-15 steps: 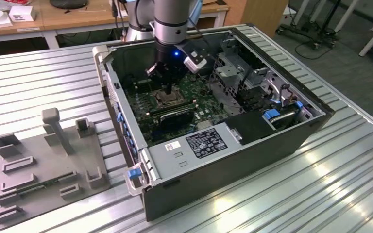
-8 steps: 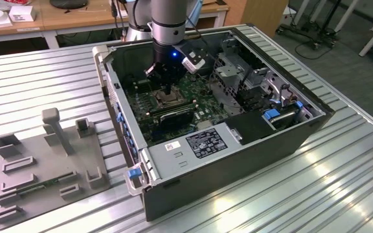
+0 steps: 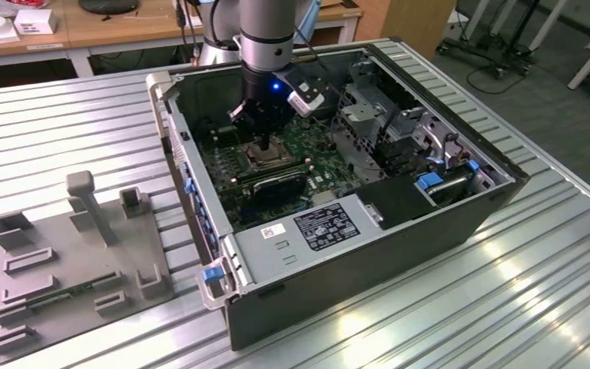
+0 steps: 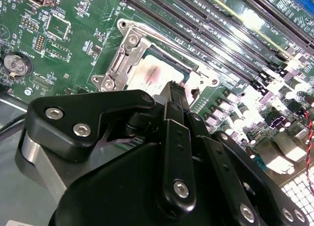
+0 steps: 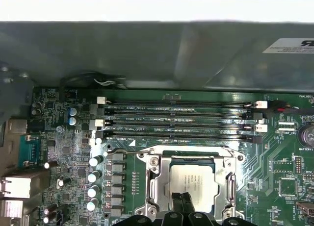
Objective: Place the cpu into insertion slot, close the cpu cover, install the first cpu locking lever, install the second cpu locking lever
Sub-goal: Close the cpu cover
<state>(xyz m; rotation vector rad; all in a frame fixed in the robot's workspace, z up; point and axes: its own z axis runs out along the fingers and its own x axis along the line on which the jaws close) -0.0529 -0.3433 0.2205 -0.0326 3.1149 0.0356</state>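
Robot arm (image 3: 267, 38) reaching straight down into an open computer case (image 3: 398, 223), which stands on a slatted metal worktop (image 3: 59, 115), toward its far edge and the exterior view's right. A grey fixture tray (image 3: 70, 261) lies on the worktop near the corner at the exterior view's left.

The tool (image 3: 263, 144) hangs upright over the green motherboard (image 5: 64, 152). Its two slim black fingers (image 5: 179, 204) are pressed together, with nothing visible between them.

The cpu (image 5: 194, 182) sits flat in the insertion slot (image 3: 257, 160), dull grey face up, directly beneath the fingertips. In both wrist views the tips meet the cpu at the edge farthest from the long black memory slots (image 5: 176, 120), so the rest of the chip lies from the tool toward those slots. It cannot be told whether the tips press on the metal or hover just above it.

The cpu cover (image 5: 158, 184), a silvery frame, appears to lie flat around the chip, whose face shows through its window. Judged from this, the chip is seated and the cover is down.
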